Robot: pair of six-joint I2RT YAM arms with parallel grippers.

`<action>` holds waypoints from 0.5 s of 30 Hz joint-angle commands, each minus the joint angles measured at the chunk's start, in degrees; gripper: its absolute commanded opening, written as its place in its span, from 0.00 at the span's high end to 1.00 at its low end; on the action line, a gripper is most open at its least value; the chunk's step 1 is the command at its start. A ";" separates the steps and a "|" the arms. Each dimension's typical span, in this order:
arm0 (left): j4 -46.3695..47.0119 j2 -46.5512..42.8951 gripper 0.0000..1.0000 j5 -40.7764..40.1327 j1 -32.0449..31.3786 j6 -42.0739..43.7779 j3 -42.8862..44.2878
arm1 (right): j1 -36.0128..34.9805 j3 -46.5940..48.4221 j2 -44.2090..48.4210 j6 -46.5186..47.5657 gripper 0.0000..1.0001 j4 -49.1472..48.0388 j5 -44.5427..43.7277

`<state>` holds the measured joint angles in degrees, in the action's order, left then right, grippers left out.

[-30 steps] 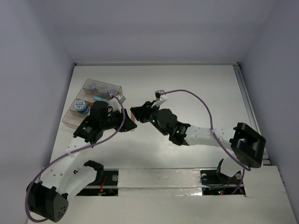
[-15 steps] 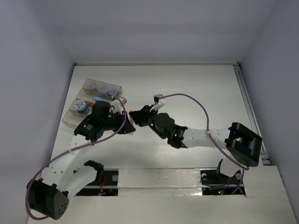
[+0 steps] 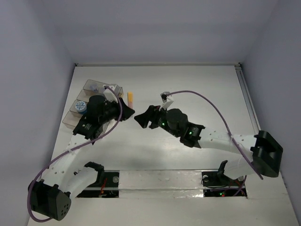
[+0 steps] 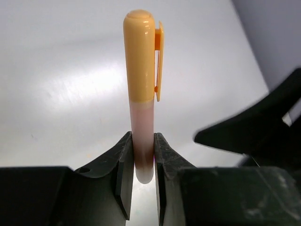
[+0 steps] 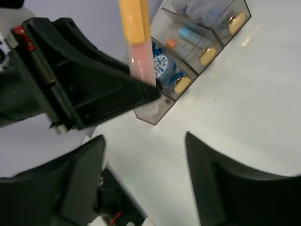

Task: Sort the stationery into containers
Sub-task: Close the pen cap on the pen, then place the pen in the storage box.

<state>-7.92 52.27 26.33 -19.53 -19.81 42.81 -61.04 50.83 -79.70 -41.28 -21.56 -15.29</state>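
Note:
A marker (image 4: 141, 70) with a pink barrel and an orange clipped cap sticks out of my left gripper (image 4: 139, 160), which is shut on its lower end. From above, the marker (image 3: 130, 99) points toward the table's back, just right of the containers (image 3: 74, 118). These are clear joined bins at the left; a blue-topped tub (image 3: 82, 106) sits in one. My right gripper (image 3: 142, 118) hangs open and empty a short way right of the left gripper (image 3: 126, 112). In the right wrist view the marker (image 5: 136, 47) rises in front of the containers (image 5: 200, 55).
Lilac tubs (image 3: 94, 87) fill the rear bin, and a blue marker (image 5: 188, 34) lies in a middle bin next to the blue-topped tub (image 5: 164, 66). A purple cable (image 3: 207, 101) arcs over the right arm. White side walls border the table.
The right gripper has opened, let go of the marker and drawn back to the right. The left gripper keeps the marker and has swung it toward the back, nearer the bins.

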 commanded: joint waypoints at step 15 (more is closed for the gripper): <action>23.04 5.64 1.00 -24.74 1.86 -19.99 -2.38 | 11.37 -12.06 28.54 5.59 0.00 17.16 -4.39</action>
<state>8.62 56.51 9.30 -18.70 -36.01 36.18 -52.18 41.80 -53.28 -38.17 -9.76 -15.62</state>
